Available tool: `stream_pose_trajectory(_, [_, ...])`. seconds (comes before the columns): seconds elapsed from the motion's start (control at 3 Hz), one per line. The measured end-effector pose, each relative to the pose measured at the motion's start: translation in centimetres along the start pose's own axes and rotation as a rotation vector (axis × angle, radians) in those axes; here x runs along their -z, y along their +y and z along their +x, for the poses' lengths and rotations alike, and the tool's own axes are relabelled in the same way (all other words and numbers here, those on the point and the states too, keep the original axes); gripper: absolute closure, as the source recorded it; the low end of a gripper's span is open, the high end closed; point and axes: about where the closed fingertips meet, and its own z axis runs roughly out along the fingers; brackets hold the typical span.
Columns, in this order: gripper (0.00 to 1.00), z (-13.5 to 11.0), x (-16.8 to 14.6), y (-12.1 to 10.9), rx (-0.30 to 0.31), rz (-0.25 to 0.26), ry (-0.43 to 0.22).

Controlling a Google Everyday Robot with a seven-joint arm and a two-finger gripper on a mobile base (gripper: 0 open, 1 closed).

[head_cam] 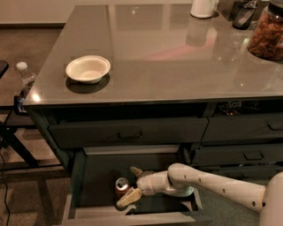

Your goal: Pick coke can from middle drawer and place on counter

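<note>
The coke can [121, 185], small and red-brown with a silver top, stands upright on the dark floor of the open middle drawer [88, 176], left of centre. My gripper [131, 184] reaches down into the drawer from the right on a white arm. It is open: one finger [136, 171] lies behind the can and the other fingertip [127, 197] lies in front of it, so the can sits between them. The glossy grey counter [168, 57] spreads above the drawers.
A white bowl [88, 69] sits on the counter's left side. A white container [203, 8] and a jar of snacks [266, 31] stand at the back right. A clear plastic bottle [24, 78] stands left of the counter. Closed drawer fronts [128, 131] are above the open one.
</note>
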Motion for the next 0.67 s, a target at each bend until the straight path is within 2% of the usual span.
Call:
stream_pose_trajectory(0.33, [0.00, 0.00, 0.00, 0.00, 0.000, 0.000, 0.000])
stream_pose_trajectory(0.67, [0.19, 0.00, -0.01, 0.00, 0.000, 0.000, 0.000])
